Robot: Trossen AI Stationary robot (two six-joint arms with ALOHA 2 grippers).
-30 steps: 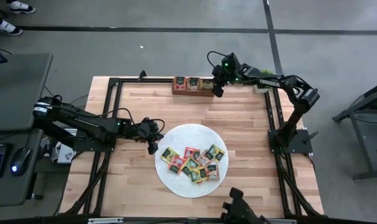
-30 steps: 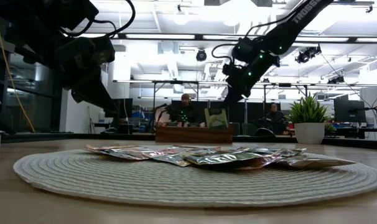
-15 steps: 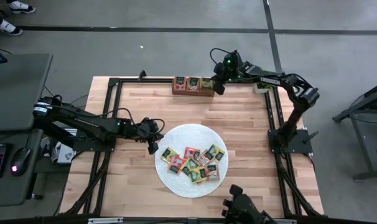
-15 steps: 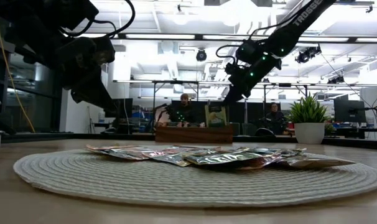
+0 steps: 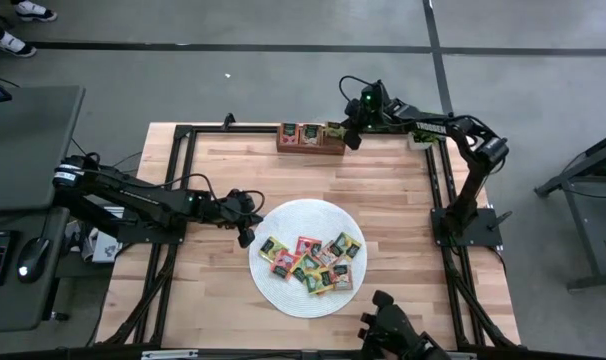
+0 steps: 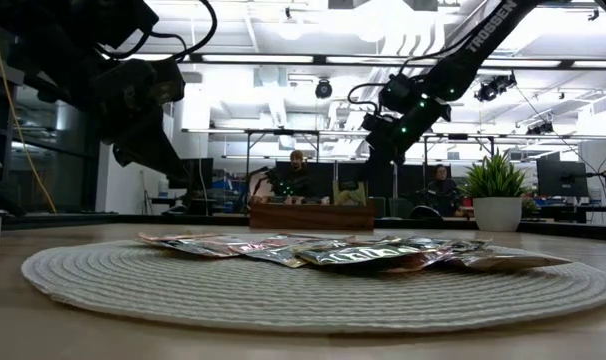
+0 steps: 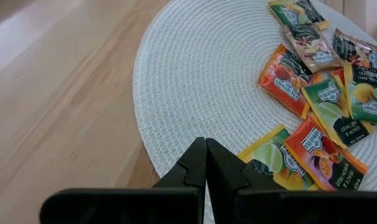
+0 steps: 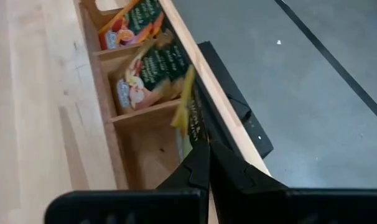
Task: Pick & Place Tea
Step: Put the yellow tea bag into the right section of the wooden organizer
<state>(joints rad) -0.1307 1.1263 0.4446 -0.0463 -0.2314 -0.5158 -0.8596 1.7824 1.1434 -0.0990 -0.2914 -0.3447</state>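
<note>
At the tray's end compartment: your right gripper [image 5: 349, 134] is hovering at about 12 o'clock on the table [image 5: 383, 200], over the compartment nearest the right arm's side of the tray [image 5: 310, 146].
Right fingers: they are pinching a yellow packet [image 8: 187, 109] by its edge, so it is hanging on edge above the empty compartment, with the jaws pressed almost together on it.
Tray contents: the other two compartments are each holding tea already, as the right wrist view shows.
Left gripper [image 5: 245, 231]: it is waiting at about 9 o'clock of the mat [image 5: 283, 290], just off its rim, with the fingers [image 7: 191, 169] pressed together and holding nothing.
Tea [image 5: 311, 262]: the remaining packets are lying flat and overlapping on the mat, near table centre and toward 6 o'clock.
Handling: you are dealing with thin, light foil sachets that are probably slick and floppy, so they are likely to slide on each other rather than resist.
Where to grip: you are best off taking a free corner or edge that overhangs a neighbour, because a flat pinch from above may lift two at once.
Release: you are probably close to letting go; the packet is tilting against the tray's outer wall, so it may catch there instead of dropping flat.
Progress: judging by the pile, most of the tea is waiting to be moved.
</note>
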